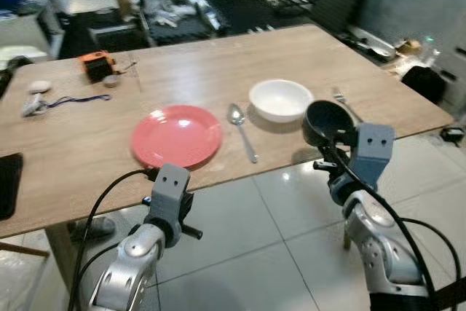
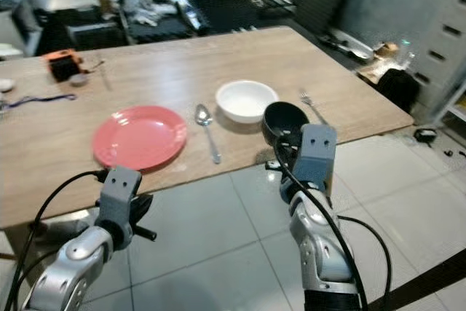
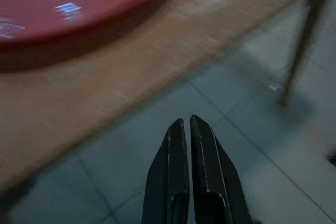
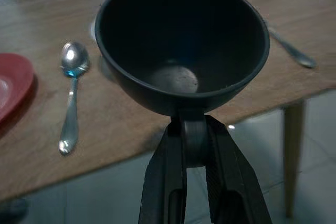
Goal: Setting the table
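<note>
Here, a wooden surface [image 1: 218, 71] holds a red plate [image 1: 176, 136], a metal spoon [image 1: 241, 128] just right of it, then a white bowl [image 1: 281, 99], with a fork [image 1: 346, 104] further right. The right claw [image 4: 194, 153] grips the handle on the near side of a black cup [image 4: 181, 40], its two fingers closed on the handle below the rim, holding the cup over the surface's near edge, close in front of the white bowl. The left claw [image 3: 189, 129] has its fingers pressed together with nothing between them, and sits below the surface's edge near the red plate, above the tiled floor [image 1: 277, 238].
</note>
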Robot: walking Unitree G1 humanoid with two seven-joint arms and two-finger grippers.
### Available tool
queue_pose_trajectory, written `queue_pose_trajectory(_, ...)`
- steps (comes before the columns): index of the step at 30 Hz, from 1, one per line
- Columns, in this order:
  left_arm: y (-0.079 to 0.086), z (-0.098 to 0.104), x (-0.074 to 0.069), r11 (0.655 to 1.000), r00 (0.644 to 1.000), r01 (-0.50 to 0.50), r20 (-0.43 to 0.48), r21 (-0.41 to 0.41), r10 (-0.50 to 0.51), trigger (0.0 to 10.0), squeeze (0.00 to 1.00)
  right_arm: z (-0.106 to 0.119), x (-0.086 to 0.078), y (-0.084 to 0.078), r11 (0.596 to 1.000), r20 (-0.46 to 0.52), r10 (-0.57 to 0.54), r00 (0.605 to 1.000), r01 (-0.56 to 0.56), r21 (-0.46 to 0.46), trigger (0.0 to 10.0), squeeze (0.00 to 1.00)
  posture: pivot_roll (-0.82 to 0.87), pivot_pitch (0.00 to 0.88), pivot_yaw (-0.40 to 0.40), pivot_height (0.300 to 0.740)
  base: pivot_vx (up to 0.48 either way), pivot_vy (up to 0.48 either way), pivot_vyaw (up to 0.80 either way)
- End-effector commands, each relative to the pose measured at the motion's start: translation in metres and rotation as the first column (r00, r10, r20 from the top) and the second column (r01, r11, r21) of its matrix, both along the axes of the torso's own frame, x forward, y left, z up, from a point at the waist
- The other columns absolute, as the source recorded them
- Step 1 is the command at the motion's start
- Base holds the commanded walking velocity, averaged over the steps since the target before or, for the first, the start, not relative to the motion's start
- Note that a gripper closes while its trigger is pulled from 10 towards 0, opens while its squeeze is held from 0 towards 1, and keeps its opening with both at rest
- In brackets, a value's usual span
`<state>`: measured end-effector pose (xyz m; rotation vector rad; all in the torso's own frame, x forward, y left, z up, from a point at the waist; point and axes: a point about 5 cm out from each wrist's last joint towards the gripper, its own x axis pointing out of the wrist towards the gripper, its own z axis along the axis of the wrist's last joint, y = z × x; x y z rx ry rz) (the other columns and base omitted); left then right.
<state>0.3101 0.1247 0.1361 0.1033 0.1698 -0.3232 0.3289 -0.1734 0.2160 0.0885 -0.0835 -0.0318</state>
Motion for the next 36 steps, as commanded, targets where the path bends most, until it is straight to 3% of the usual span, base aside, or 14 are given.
queue_pose_trajectory(1,0.0001,-0.0055,-0.0012,1.000,1.000,-0.001,-0.020,0.015,0.001,10.0,0.00,0.0002,-0.0017,-0.0029,1.000,0.007,-0.013,1.000,0.013,0.002,10.0,0.00,-0.03,0.196,0.058,0.740,0.000,0.000,0.00)
queue_pose_trajectory(14,0.0073,-0.0105,0.0001,0.999,0.998,-0.046,-0.034,0.014,0.046,10.0,0.00,-0.0005,-0.0017,-0.0013,1.000,0.007,-0.005,1.000,0.005,0.001,10.0,0.00,-0.03,0.194,0.057,0.740,-0.157,0.000,0.00)
queue_pose_trajectory(36,0.0091,-0.0084,0.0042,0.998,0.998,-0.059,-0.024,0.029,0.059,10.0,0.00,-0.0013,-0.0023,0.0006,1.000,0.009,0.001,1.000,-0.001,0.002,10.0,0.00,-0.03,0.185,0.060,0.740,0.434,0.012,0.00)
